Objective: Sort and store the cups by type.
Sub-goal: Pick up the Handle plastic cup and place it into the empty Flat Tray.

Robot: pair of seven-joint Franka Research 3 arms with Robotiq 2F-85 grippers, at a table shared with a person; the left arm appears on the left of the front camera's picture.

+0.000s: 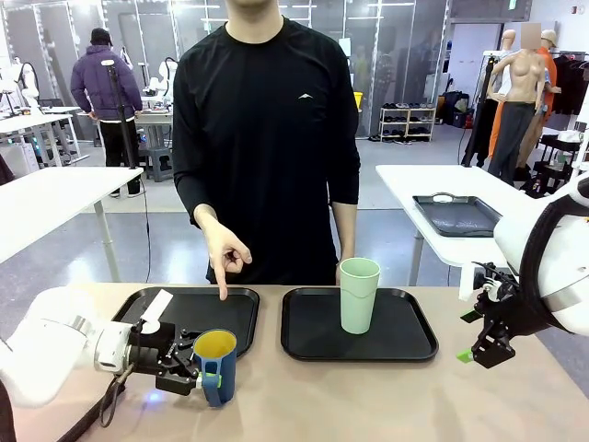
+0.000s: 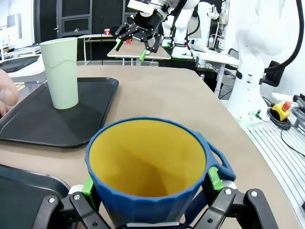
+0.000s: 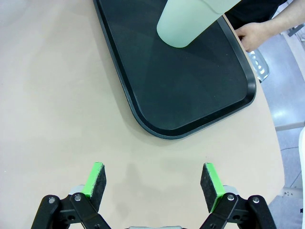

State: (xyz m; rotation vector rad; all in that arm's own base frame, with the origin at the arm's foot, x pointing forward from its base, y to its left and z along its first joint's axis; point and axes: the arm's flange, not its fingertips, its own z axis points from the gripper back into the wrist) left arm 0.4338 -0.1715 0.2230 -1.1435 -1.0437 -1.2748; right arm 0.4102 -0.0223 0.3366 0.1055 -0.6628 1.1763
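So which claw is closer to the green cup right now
The right. The right claw hangs open off the right edge of the tray that holds the green cup. The left claw is farther off, around the blue mug near the other tray.

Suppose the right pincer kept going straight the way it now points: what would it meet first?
Probably the bare table: the open right pincer faces down at it, just short of the black tray holding the mint-green tumbler.

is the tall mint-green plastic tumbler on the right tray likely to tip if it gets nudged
Probably yes: the tall mint-green plastic tumbler stands upright on a narrower base than its rim, on the smooth black tray. It looks thin-walled, so likely light and easily shoved.
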